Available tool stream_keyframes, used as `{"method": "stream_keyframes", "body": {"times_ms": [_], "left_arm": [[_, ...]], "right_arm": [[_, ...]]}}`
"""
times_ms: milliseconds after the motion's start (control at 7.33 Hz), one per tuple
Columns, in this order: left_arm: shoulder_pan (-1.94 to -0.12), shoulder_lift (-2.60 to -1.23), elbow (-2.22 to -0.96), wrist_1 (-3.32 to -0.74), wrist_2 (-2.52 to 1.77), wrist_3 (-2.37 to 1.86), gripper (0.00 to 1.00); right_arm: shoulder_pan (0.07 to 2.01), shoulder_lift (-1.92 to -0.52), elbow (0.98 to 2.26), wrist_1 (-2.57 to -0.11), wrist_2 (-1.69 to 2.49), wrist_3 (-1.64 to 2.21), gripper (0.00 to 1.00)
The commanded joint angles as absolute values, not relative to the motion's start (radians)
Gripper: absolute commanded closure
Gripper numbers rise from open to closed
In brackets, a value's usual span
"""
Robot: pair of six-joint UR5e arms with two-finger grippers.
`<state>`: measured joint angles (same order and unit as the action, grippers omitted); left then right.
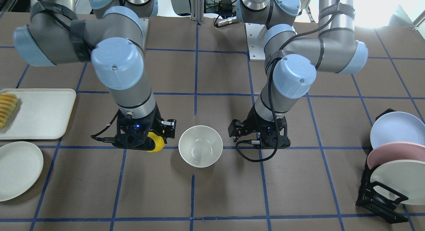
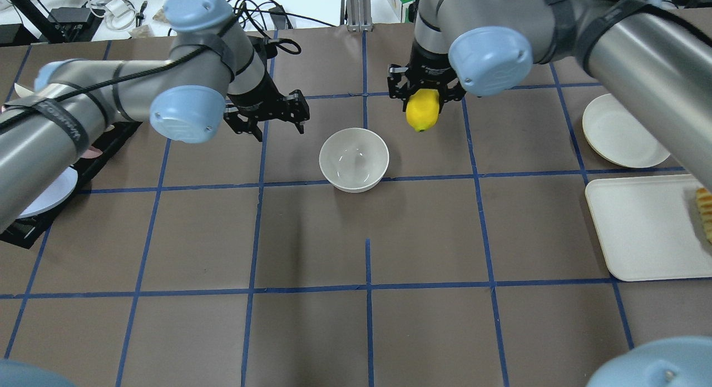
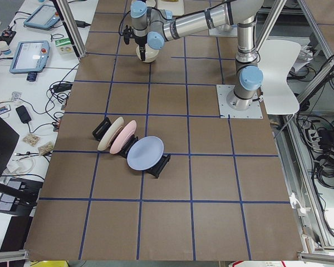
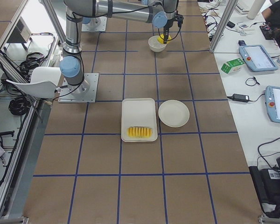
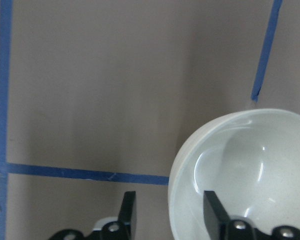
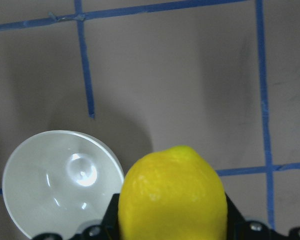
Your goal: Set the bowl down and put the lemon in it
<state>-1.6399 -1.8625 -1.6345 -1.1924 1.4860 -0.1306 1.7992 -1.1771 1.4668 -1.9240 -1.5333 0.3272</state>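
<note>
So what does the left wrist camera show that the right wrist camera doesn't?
Only the left wrist view shows the left gripper: its two dark fingers stand apart with nothing between them. Only the right wrist view shows the lemon, bright yellow, clamped in the right gripper and held off to one side of the bowl, not over it. Both views show that white bowl, empty, sitting on the brown table with its blue tape lines.
</note>
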Motion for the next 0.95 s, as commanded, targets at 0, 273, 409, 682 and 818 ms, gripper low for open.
{"method": "stream_keyframes", "body": {"times_ms": [0,273,409,682,818], "left_arm": [[-1.611,-1.761,-1.573,-1.374,1.562,-0.022,0.0],[-1.608,-1.674,-1.559,-1.46,1.554,-0.02,0.0],[-1.608,-1.651,-1.555,-1.462,1.552,-0.017,0.0],[-1.62,-1.602,-1.571,-1.477,1.557,-0.017,0.0],[-1.618,-1.576,-1.565,-1.511,1.557,-0.012,0.0]], "right_arm": [[1.931,-1.065,1.473,-2.098,-1.529,0.46,1.0],[1.963,-1.014,1.479,-2.111,-1.531,0.462,0.99],[1.965,-0.999,1.482,-2.111,-1.531,0.454,0.99],[1.967,-0.994,1.505,-2.111,-1.543,0.459,0.88],[1.967,-0.989,1.511,-2.124,-1.542,0.427,0.65]]}}
